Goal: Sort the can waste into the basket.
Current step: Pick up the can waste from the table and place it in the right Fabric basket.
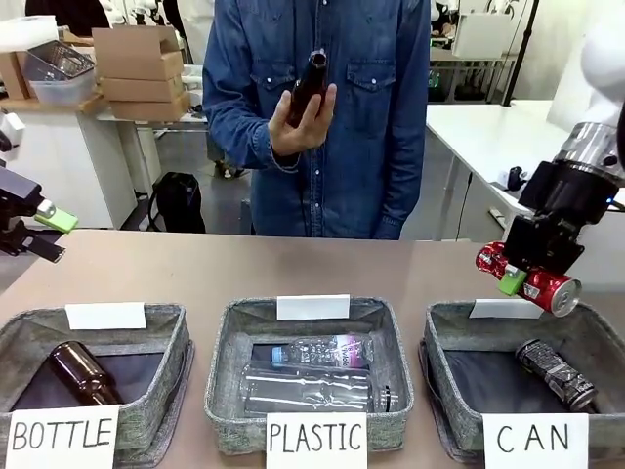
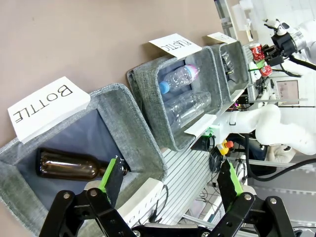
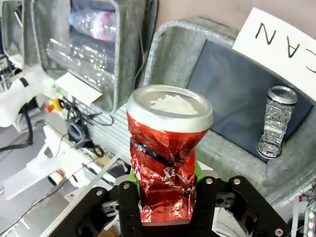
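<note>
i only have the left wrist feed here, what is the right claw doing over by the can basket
Observer: The right claw is shut on a crumpled red can, held lying sideways above the back rim of the basket signed CAN.
Operator: anything in that basket yet
Observer: Yes, a silver-grey can with dark print lies on the basket floor, toward the right side.
Operator: and the person, are they near it
Observer: No, the person's hand is up at chest height holding a dark bottle, well back from the baskets.
</note>
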Motion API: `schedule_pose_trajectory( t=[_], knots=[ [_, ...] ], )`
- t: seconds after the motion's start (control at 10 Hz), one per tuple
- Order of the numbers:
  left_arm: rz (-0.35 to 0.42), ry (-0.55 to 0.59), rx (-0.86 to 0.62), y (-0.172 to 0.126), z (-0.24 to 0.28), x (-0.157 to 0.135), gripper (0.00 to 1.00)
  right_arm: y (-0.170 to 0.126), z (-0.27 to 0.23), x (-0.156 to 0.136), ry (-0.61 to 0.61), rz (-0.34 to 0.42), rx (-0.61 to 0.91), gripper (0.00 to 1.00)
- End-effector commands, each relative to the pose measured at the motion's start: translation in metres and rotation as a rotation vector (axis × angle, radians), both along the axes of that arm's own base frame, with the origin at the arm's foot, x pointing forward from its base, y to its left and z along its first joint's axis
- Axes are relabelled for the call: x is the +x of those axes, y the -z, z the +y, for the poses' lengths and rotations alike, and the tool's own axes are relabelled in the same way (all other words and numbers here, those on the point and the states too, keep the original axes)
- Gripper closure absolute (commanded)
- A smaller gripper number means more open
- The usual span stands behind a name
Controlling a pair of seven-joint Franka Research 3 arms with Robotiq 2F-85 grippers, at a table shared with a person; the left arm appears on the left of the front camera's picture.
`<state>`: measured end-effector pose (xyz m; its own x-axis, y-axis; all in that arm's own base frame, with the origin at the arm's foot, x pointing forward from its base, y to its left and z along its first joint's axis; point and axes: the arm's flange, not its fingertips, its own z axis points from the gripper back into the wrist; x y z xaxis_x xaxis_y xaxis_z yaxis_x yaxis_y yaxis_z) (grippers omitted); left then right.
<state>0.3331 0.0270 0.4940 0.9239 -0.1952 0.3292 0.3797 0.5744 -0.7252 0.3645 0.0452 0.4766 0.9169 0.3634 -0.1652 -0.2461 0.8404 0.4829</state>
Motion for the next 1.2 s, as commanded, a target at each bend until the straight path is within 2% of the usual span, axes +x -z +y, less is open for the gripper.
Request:
schedule_pose_trajectory(
  t=[0.0, 0.4, 0.9, 1.0, 1.1],
  knots=[
    [-0.003, 0.013, 0.004, 0.000, 0.003, -0.002, 0.00, -0.004, 0.001, 0.007, 0.029, -0.006, 0.024, 0.00],
    [-0.003, 0.013, 0.004, 0.000, 0.003, -0.002, 0.00, -0.001, -0.005, -0.001, 0.065, -0.004, 0.033, 0.00],
    [-0.003, 0.013, 0.004, 0.000, 0.003, -0.002, 0.00, 0.002, -0.008, 0.002, 0.073, -0.012, 0.067, 0.00],
    [-0.003, 0.013, 0.004, 0.000, 0.003, -0.002, 0.00, -0.004, -0.009, 0.004, 0.117, -0.054, 0.181, 0.00],
    [-0.003, 0.013, 0.004, 0.000, 0.003, -0.002, 0.00, -0.015, -0.014, 0.004, 0.166, -0.123, 0.485, 0.00]
  ],
)
